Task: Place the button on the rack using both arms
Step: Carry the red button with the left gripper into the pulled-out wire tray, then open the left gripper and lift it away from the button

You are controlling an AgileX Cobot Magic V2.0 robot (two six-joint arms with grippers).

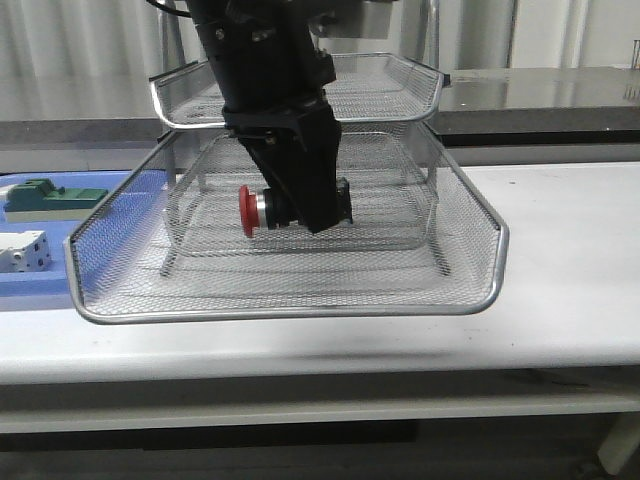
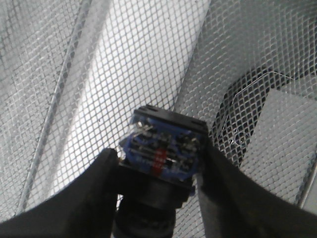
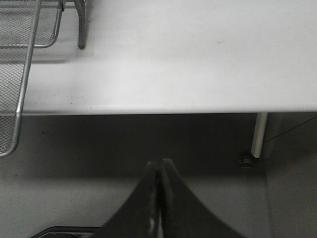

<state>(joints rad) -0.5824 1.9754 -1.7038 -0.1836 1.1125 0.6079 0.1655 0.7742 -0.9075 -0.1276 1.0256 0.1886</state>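
Observation:
The button has a red mushroom head, a black collar and a blue rear block. My left gripper is shut on it and holds it just above the mesh floor of the rack's pulled-out tray. Its red head points left in the front view. In the left wrist view the black fingers clamp the button's body from both sides, with mesh behind it. My right gripper is shut and empty, off the table's front edge, over the floor. It does not show in the front view.
A blue plastic tray at the left holds a green block and a white boxy part. The rack's upper tier sits behind my left arm. A table leg and a rack foot appear in the right wrist view.

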